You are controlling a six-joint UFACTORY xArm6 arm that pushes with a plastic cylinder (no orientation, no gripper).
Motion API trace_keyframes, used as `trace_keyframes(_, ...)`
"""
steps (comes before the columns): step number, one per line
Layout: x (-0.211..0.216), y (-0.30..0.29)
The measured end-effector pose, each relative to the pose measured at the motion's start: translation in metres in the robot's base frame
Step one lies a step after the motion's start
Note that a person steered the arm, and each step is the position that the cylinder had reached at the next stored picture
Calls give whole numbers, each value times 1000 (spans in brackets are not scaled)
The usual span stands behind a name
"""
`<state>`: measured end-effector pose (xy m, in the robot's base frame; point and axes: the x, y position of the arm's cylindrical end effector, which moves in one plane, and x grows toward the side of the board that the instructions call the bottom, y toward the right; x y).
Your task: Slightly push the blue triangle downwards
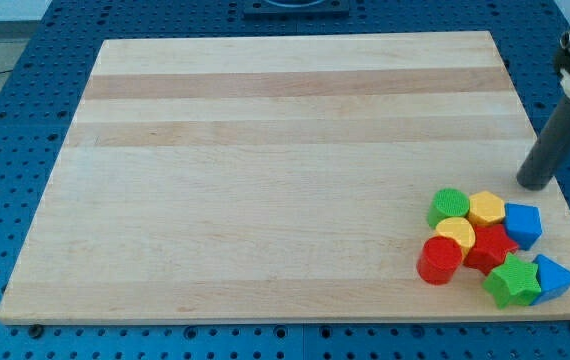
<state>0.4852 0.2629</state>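
Observation:
The blue triangle (553, 277) lies near the board's bottom right corner, touching the green star (512, 282) on its left. My tip (535, 185) stands on the board near the right edge, above the cluster of blocks and well above the blue triangle, apart from it. The blue cube-like block (523, 224) lies between my tip and the triangle.
The cluster also holds a green cylinder (449, 206), a yellow hexagon (486, 209), a yellow half-round block (455, 232), a red star (490, 248) and a red cylinder (439, 261). The wooden board (265, 170) lies on a blue perforated table; its right edge is close.

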Motion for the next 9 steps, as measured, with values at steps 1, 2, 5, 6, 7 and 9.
trace_keyframes(1, 41, 0)
trace_keyframes(2, 81, 0)
trace_keyframes(5, 118, -2)
trace_keyframes(6, 121, -2)
trace_keyframes(7, 122, 3)
trace_keyframes(9, 131, 51)
